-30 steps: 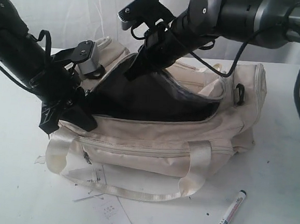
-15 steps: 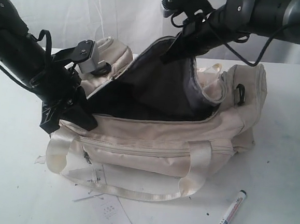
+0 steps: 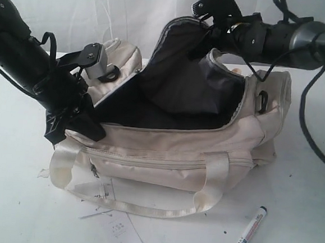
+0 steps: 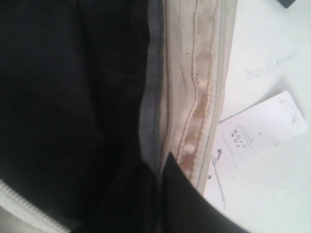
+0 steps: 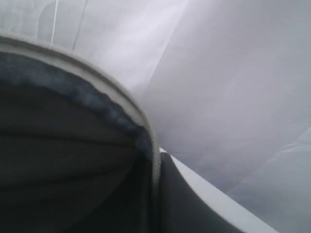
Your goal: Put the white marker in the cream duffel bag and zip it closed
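Note:
The cream duffel bag [image 3: 171, 156] lies open mid-table, its black lining [image 3: 176, 94] showing. My left gripper [image 3: 91, 128] is shut on the near rim of the opening at the bag's left end. In the left wrist view its jaws [image 4: 158, 174] pinch the cream zipper edge [image 4: 194, 97]. My right gripper [image 3: 206, 25] is shut on the far flap's zipper edge [image 5: 146, 126] and holds it high above the bag. The white marker [image 3: 247, 234] with its black cap lies on the table in front of the bag's right end, apart from both grippers.
Satin handles [image 3: 214, 182] hang down the bag's front side. Paper tags [image 3: 114, 227] lie on the table under the front edge, one of them a printed tag [image 4: 262, 127]. The right arm's cable [image 3: 308, 127] loops down beside the bag's right end.
My right gripper has moved right and toward the back, pulling the far flap along and widening the opening. The left gripper, bag body and marker have stayed put.

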